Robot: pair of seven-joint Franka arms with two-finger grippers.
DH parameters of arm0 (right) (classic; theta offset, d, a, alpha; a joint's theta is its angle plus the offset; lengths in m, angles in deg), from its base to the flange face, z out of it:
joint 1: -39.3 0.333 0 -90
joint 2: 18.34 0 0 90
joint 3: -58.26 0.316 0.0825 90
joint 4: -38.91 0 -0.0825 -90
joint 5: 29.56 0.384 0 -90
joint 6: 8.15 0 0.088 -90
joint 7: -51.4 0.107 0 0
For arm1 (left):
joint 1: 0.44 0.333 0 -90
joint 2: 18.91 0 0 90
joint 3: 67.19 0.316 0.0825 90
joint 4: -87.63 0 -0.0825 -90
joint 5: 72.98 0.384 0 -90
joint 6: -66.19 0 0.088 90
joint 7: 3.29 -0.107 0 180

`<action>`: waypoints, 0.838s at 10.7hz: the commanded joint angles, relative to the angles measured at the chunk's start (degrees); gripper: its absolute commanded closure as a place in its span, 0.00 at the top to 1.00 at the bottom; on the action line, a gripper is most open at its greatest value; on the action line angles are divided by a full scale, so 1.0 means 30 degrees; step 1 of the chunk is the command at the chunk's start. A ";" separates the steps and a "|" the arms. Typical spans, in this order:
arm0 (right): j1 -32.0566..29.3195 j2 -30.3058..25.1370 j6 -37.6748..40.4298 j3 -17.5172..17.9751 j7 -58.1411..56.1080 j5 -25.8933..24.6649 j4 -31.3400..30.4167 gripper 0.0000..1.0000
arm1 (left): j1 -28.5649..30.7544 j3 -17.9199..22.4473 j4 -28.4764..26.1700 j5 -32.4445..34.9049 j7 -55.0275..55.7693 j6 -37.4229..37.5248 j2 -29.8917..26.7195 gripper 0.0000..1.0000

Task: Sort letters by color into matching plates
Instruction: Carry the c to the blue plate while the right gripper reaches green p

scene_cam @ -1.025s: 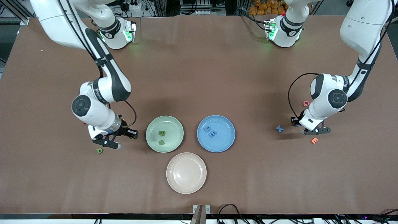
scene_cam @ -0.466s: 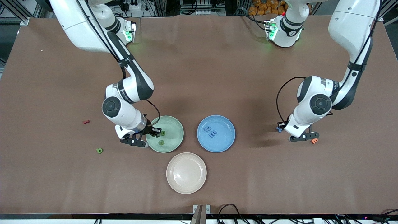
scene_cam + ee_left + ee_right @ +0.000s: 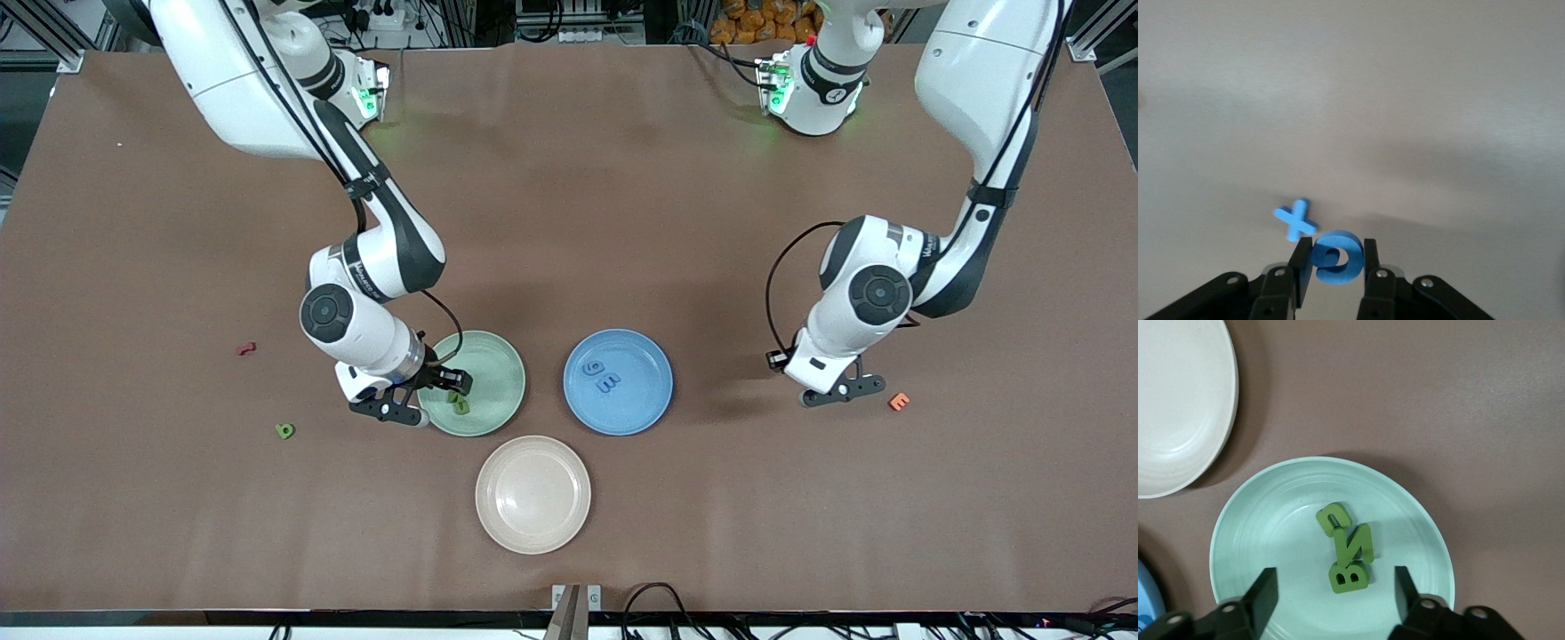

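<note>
The right gripper (image 3: 1331, 590) hangs low over the mint green plate (image 3: 498, 364), jaws spread wide with nothing between them. Under it, three dark green letters (image 3: 1346, 549) lie bunched and touching in the plate, centre of the right wrist view. A fourth green letter (image 3: 284, 431) sits alone on the table (image 3: 569, 222), lower in the front view, toward the right arm's end, with a small red piece (image 3: 246, 348) above it in frame. The left gripper (image 3: 1336, 263), at mid-right of the front view, is up in the air over bare table, clamped on a blue letter (image 3: 1337, 257). A blue X (image 3: 1295, 219) lies on the table below it. An orange letter (image 3: 899, 402) rests just beside. The blue plate (image 3: 649, 391), centre frame, holds two blue letters (image 3: 601, 374). The cream plate (image 3: 533, 533) sits lowest.
</note>
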 commanded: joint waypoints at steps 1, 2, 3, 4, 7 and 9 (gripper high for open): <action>-0.0245 0.0084 0.0739 -0.0175 -0.0458 -0.1200 0.0483 1.00 | -0.1671 0.0087 0.1483 -0.1131 0.1867 0.0372 0.0872 0.00; -0.0827 0.0025 0.0917 -0.0175 -0.1828 -0.1702 0.0454 1.00 | -0.2489 0.0087 0.2302 -0.1222 0.3123 0.0372 0.1398 0.00; -0.1210 -0.0005 0.1092 -0.0204 -0.3263 -0.1765 0.0425 1.00 | -0.3048 0.0087 0.2890 -0.1223 0.4151 0.0372 0.1781 0.00; -0.1939 -0.0034 0.1210 -0.0205 -0.4901 -0.1795 0.0425 1.00 | -0.3518 0.0087 0.3157 -0.1252 0.4741 0.0372 0.1929 0.00; -0.4253 -0.0064 0.1211 -0.0176 -1.1837 -0.1766 0.0425 1.00 | -0.4690 0.0058 0.4439 -0.1542 0.7259 0.0255 0.2600 0.00; -0.5369 -0.0005 0.1124 -0.0175 -1.6379 -0.1795 0.0541 1.00 | -0.5861 0.0087 0.5965 -0.2072 0.8579 0.0255 0.3712 0.00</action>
